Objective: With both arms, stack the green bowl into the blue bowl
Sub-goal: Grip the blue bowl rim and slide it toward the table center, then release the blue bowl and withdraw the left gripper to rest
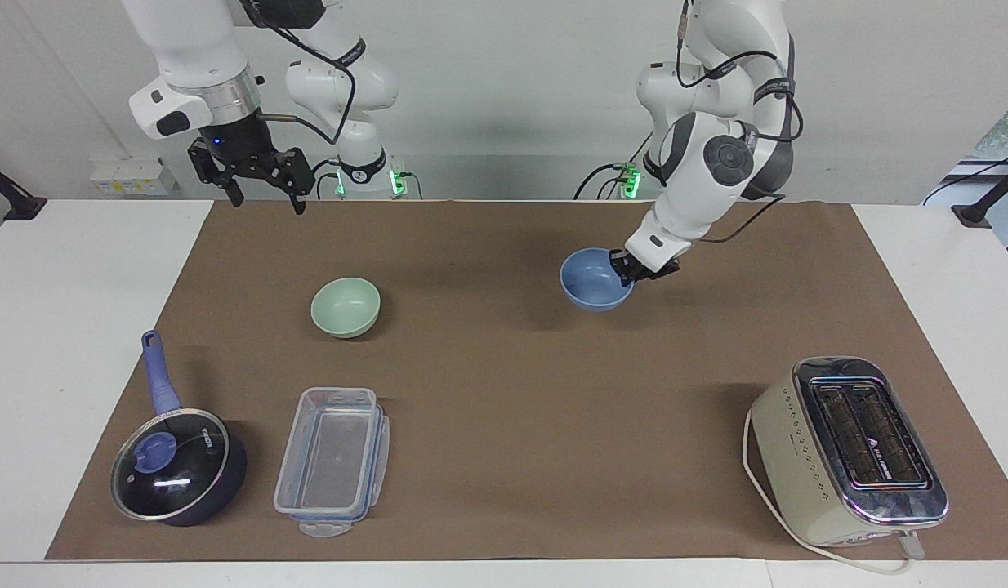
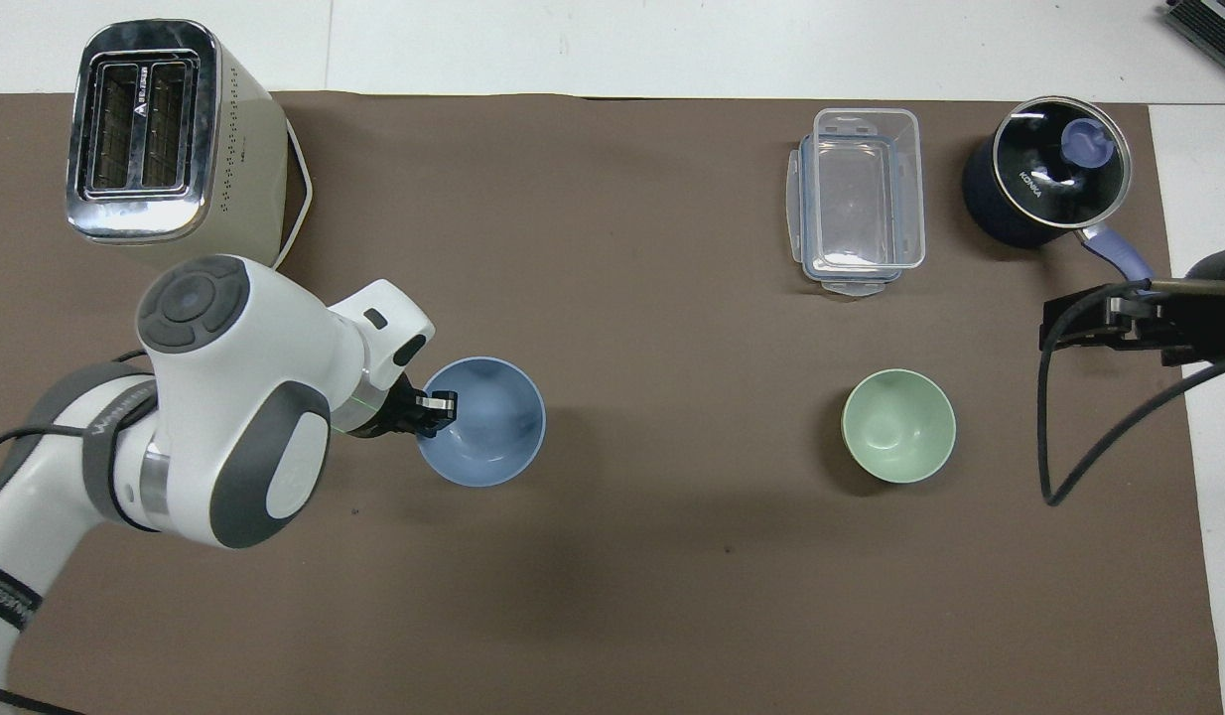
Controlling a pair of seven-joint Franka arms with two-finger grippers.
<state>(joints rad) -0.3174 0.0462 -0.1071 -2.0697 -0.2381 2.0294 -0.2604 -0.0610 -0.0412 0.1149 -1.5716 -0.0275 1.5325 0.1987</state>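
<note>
We see the left gripper (image 1: 626,270) clamped on the rim of the blue bowl (image 1: 592,282), one finger inside the bowl and the rest outside the wall on the side toward the left arm's end of the table. The bowl is small, round, matte periwinkle and plain, its mouth tipped slightly upward and open to us. It hangs off the brown mat (image 1: 504,392); its shadow lies on the mat a little apart from it, so we read it as lifted, over the middle stretch of the mat. In the overhead view the same gripper (image 2: 436,410) bites the bowl's rim (image 2: 483,422), and the left arm's white forearm crosses the mat beside the toaster (image 2: 166,139).

The green bowl (image 1: 345,306) sits upright on the mat toward the right arm's end, well apart from the blue one. It is pale mint, matte, unmarked, and looks the same size; we see nothing inside it (image 2: 898,426).

The right gripper (image 1: 260,173) waits up in the air over the mat's edge at the robots' end, its fingers spread and holding nothing.

A clear plastic container (image 1: 332,461) and a dark lidded saucepan (image 1: 177,465) stand farther from the robots than the green bowl.
</note>
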